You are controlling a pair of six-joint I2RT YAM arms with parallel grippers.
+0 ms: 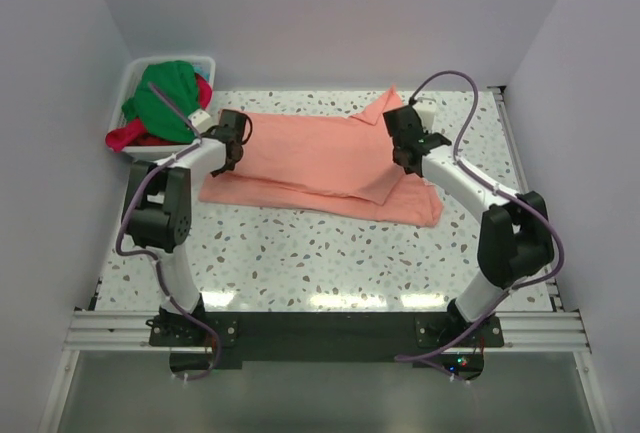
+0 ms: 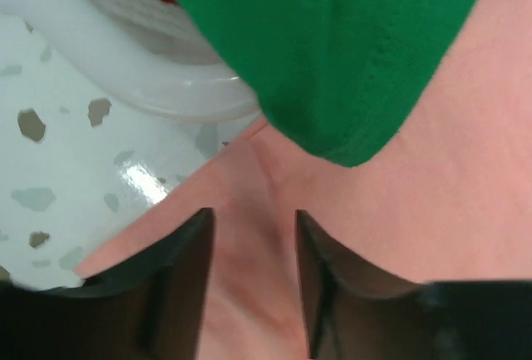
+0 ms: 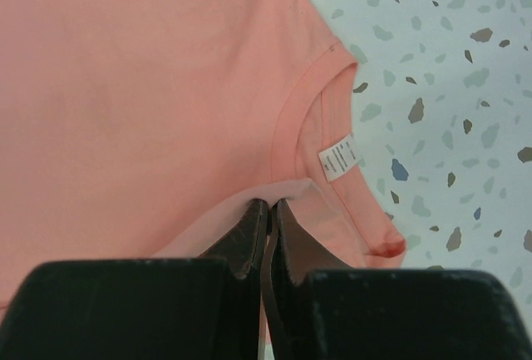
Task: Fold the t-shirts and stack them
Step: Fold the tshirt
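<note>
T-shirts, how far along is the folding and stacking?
Done: the pink shirt lies partly folded. In hand: the right gripper is shut on it near the collar; the left gripper is open over its other end. Left: the green shirt and red shirt sit in the tub; nothing is stacked.

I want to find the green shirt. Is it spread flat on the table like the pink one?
No, the green shirt sits bunched up in the white tub, not on the table.
</note>
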